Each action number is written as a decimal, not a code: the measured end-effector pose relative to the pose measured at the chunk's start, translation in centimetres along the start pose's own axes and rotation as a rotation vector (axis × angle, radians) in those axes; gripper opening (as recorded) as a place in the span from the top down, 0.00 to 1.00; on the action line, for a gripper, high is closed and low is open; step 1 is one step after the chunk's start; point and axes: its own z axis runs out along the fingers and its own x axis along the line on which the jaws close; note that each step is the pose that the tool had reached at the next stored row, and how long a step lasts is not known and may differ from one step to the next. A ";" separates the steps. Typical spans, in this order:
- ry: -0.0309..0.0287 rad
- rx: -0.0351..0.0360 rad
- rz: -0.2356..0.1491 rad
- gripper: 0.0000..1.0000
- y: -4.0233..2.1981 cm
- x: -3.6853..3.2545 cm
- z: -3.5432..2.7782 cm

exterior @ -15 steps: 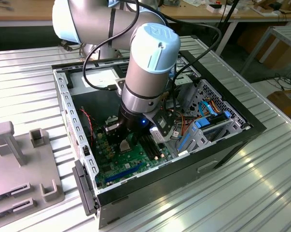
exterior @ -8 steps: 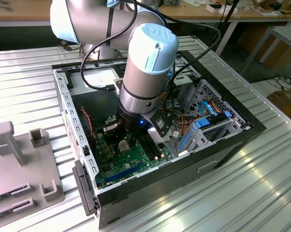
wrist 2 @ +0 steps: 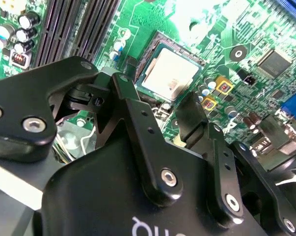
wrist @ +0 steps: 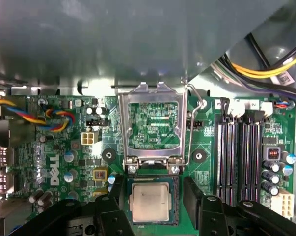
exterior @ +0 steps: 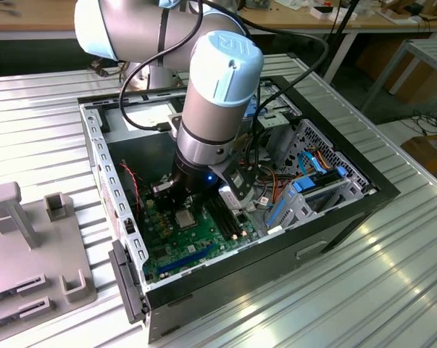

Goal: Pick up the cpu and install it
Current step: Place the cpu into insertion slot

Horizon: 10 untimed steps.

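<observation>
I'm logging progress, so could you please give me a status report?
Open gripper straddles the cpu. It lies in the socket. Retention frame flipped up.

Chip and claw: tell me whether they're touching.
Cannot tell. In the first wrist view the claw straddles the chip, but neither a clear gap nor contact shows at the chip's edges.

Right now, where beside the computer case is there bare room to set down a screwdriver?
The slatted table is bare on the exterior view's right of the case. On that view's left, a grey fixture takes the room. Inside is crowded: the arm reaches in, and the open fingers flank the cpu.
</observation>
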 end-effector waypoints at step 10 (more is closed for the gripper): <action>0.0000 -0.0001 0.001 0.40 0.03 -0.52 0.09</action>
